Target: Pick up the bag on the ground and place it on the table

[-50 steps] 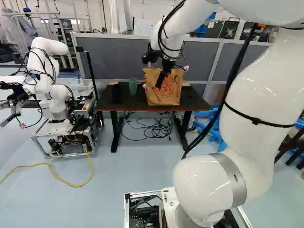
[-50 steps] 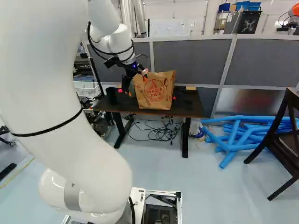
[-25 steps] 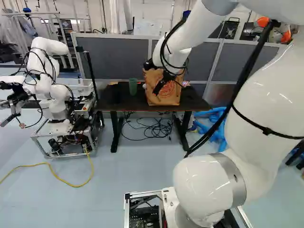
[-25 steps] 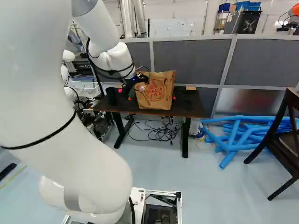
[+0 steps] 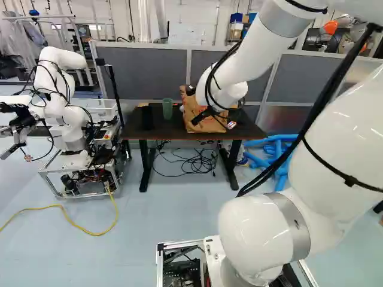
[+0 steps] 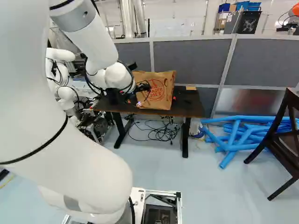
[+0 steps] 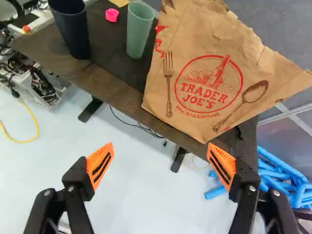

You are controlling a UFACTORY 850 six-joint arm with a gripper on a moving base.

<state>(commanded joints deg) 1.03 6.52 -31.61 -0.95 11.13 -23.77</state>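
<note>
Wrist view: claw [image 5: 206, 116] spread wide, orange pads [image 7: 100, 166] ribbed, paper bag [image 7: 207, 75] creased.

One bag [image 7: 209, 73], one table [image 7: 108, 53], two cups [image 7: 138, 31]

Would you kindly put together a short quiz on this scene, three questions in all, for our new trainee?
1. True or false: the bag stands on the table.
2. Short answer: what stands between the dark cup and the bag?
3. Fill in the missing word: with the bag ahead of it and nothing between its fingers, the gripper is ____.

Key: 1. True. 2. The green cup. 3. Open.
</note>
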